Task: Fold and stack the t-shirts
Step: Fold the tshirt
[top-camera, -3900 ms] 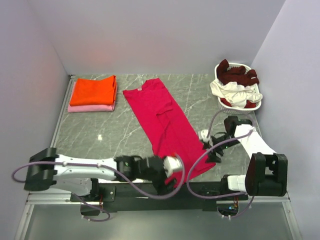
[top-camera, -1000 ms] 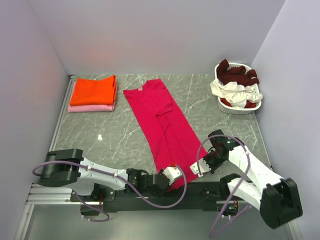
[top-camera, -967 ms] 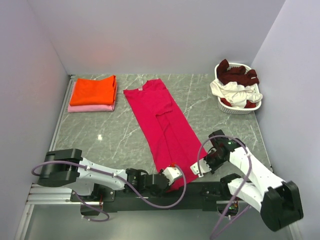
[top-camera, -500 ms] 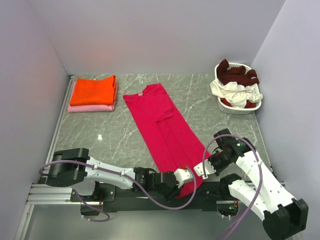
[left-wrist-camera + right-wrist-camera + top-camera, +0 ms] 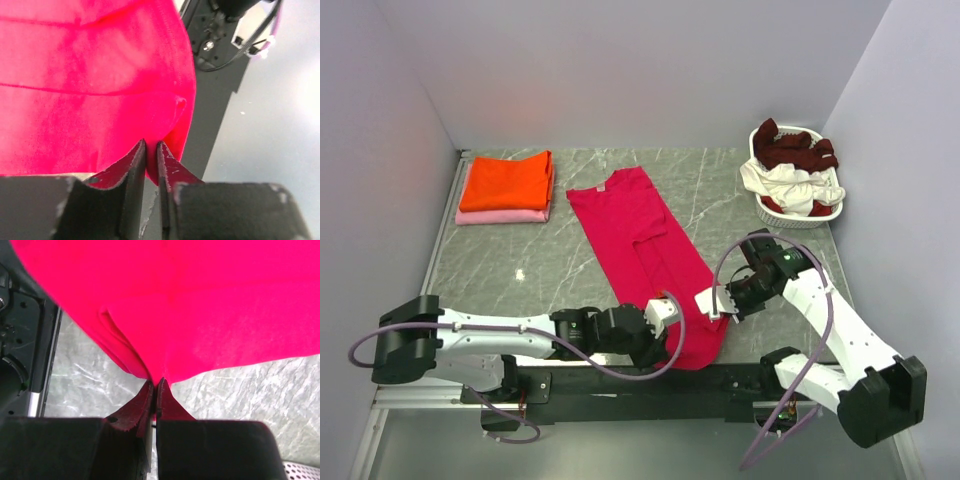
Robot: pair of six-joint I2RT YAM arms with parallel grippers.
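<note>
Risk: left pincer [image 5: 151, 150] and right pincer [image 5: 155, 386] pinch crimson shirt [image 5: 642, 235] only at its edge; cloth may slip mid-fold.

Stretched low and nearly flat along the near edge on the left arm [image 5: 490, 340], reaching toward the middle and ending in the left gripper [image 5: 665, 305], pinched tight on the hem of the crimson-pink t-shirt [image 5: 635, 215]. Bent high at the elbow on the right arm [image 5: 830, 320], reaching inward and down to the right gripper [image 5: 712, 303], near the left one and clamped on the same hem. Through each wrist camera, dark fingers [image 5: 131, 165] pressed almost together with cloth between. Possibly raised slightly at both wrists, hard to judge from above.
</note>
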